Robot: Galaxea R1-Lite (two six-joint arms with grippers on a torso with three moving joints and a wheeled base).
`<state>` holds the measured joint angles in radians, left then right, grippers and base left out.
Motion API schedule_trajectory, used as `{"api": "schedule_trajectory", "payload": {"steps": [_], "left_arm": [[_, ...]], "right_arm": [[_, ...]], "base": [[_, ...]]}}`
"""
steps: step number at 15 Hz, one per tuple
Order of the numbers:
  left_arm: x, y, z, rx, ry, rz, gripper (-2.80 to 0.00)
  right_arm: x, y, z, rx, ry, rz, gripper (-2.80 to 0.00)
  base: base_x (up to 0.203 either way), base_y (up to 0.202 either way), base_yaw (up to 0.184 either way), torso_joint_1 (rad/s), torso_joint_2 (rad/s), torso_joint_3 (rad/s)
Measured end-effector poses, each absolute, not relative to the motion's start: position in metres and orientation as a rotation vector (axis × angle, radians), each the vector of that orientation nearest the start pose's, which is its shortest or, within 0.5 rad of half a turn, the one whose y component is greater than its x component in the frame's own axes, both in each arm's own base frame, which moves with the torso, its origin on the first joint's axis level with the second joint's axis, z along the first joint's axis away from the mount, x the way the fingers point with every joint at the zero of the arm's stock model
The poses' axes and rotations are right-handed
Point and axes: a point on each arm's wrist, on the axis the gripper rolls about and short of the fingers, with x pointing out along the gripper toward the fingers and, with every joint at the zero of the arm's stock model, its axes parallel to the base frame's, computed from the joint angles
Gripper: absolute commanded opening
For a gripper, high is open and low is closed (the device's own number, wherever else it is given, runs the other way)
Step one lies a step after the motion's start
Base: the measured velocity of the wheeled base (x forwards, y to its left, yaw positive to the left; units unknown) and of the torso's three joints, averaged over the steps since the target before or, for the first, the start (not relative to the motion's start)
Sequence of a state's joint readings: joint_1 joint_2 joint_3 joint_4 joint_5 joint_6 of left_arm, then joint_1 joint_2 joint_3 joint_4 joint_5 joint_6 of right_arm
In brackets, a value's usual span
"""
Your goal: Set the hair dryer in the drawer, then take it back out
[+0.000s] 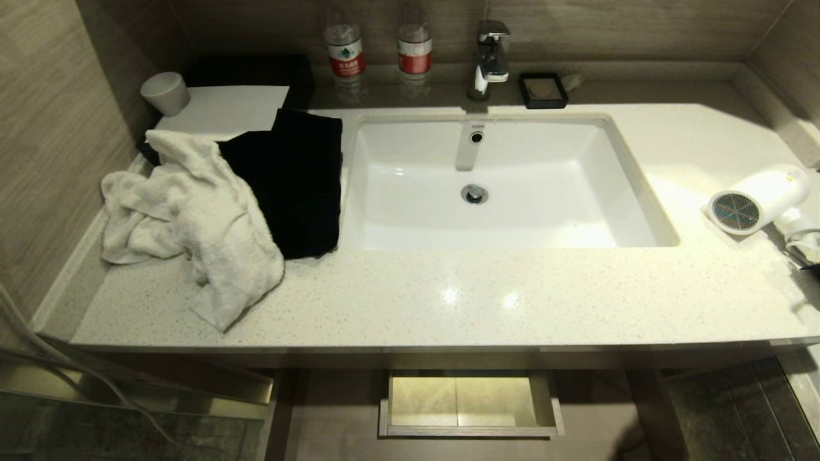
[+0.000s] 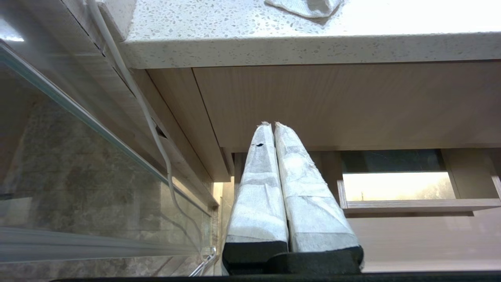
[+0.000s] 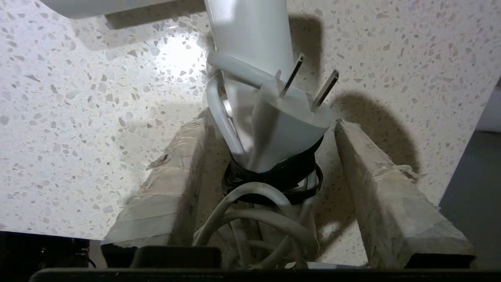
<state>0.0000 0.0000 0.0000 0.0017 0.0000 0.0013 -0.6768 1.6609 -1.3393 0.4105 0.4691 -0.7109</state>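
The white hair dryer [image 1: 759, 198] lies on its side at the far right of the counter, its grey mesh grille facing the sink. In the right wrist view its handle [image 3: 250, 35], plug [image 3: 289, 121] and taped cord bundle [image 3: 254, 219] lie between the fingers of my right gripper [image 3: 268, 122]. That gripper is open, with a gap on each side of the plug. The drawer [image 1: 339, 416] stands pulled out under the counter, its boxed cut-out [image 1: 471, 403] in the middle. My left gripper [image 2: 273, 124] is shut, empty, and held still above counter height, in front of the counter's edge.
A white towel [image 1: 192, 218] and a black cloth [image 1: 295, 186] lie left of the sink [image 1: 640, 192]. Two bottles [image 1: 378, 48], a tap [image 1: 490, 57], a black dish [image 1: 542, 89] and a cup [image 1: 165, 93] line the back. A glass panel [image 2: 78, 176] stands at my left.
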Motion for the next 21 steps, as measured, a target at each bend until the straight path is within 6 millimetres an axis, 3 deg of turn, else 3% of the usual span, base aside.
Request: {"api": "schedule_trajectory", "payload": {"steps": [4, 7, 8, 14, 21], "left_arm": [[-0.023, 0.0, 0.075, 0.001, 0.002, 0.0, -2.8], [-0.023, 0.0, 0.075, 0.0, 0.002, 0.0, -2.8], [-0.023, 0.0, 0.075, 0.0, 0.002, 0.0, -2.8], [-0.023, 0.0, 0.075, 0.001, 0.002, 0.0, -2.8], [-0.023, 0.0, 0.075, 0.0, 0.002, 0.0, -2.8]], "right_arm": [[0.21, -0.16, 0.259, -0.332, 0.591, 0.003, 0.0], [0.17, -0.135, 0.267, -0.344, 0.566, -0.037, 0.0], [0.159, -0.127, 0.269, -0.351, 0.555, -0.049, -2.8], [0.119, -0.094, 0.273, -0.349, 0.578, -0.053, -2.8], [0.1, -0.077, 0.277, -0.427, 0.554, -0.053, -2.8]], "base": [[0.0, 0.0, 0.0, 0.0, 0.0, 0.0], [0.0, 0.0, 0.0, 0.0, 0.0, 0.0], [0.0, 0.0, 0.0, 0.0, 0.0, 0.0], [0.0, 0.0, 0.0, 0.0, 0.0, 0.0], [0.0, 0.0, 0.0, 0.0, 0.0, 0.0]]}}
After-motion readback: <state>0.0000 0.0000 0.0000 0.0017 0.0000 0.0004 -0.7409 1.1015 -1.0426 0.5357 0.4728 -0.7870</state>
